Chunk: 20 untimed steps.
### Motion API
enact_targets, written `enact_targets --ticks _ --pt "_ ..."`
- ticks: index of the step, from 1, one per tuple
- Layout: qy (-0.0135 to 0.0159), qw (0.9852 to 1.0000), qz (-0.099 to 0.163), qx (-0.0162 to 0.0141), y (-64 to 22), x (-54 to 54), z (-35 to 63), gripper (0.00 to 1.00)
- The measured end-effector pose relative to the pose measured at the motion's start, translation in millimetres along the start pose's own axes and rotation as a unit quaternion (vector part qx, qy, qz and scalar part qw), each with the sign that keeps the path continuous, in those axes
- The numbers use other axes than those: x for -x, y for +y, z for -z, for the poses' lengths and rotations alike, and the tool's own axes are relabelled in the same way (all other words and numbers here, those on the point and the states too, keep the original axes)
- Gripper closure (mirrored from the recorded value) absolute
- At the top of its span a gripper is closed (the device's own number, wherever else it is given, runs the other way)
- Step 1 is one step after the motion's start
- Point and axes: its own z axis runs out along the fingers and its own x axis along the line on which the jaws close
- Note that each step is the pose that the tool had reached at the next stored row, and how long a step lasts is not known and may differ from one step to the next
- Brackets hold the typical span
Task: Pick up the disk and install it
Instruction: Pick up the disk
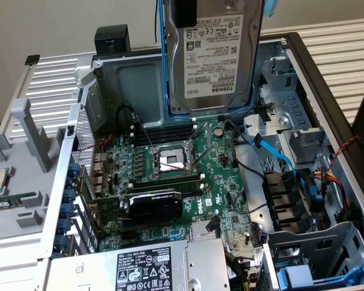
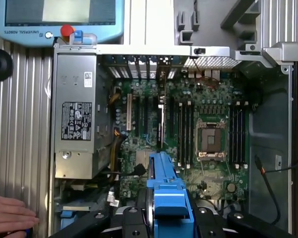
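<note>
One flat silver-metal disk (image 1: 213,60), blue-framed, gripped by the end effector (image 2: 168,219).

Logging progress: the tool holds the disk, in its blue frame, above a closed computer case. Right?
Not quite: the case is open, its motherboard exposed, as the exterior view shows. The tool does hold the disk, in its blue frame, above it.
</note>
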Motion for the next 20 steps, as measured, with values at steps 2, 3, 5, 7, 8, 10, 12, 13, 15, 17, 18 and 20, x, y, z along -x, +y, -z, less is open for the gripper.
enact_targets --ticks 2,3,5,7,8,10,12,13,15,17,18,20 --pt "0.0 1.0 0.0 0.0003 -1.6 -5.6 1.3 0.63" --pt "0.0001 1.0 0.0 0.0004 -2.6 -8.7 1.8 0.63" --pt "0.0 1.0 0.0 0.0004 -5.5 -15.0 2.4 0.63" --pt "0.0 1.0 0.0 0.0006 -10.3 -21.8 3.1 0.63" --pt "0.0 1.0 0.0 0.0007 -12.9 -24.6 3.4 0.63" --pt "0.0 1.0 0.0 0.0007 -19.2 -29.3 3.9 0.63" --pt "0.0001 1.0 0.0 0.0008 -25.8 -32.9 4.6 0.63" --pt "0.0 1.0 0.0 0.0007 -28.6 -34.4 4.9 0.63" --pt "0.0 1.0 0.0 0.0007 -33.2 -36.6 5.5 0.63" --pt "0.0001 1.0 0.0 0.0007 -36.9 -38.3 6.3 0.63" --pt "0.0 1.0 0.0 0.0007 -38.7 -39.2 6.8 0.63" --pt "0.0001 1.0 0.0 0.0007 -41.6 -41.1 8.2 0.63"
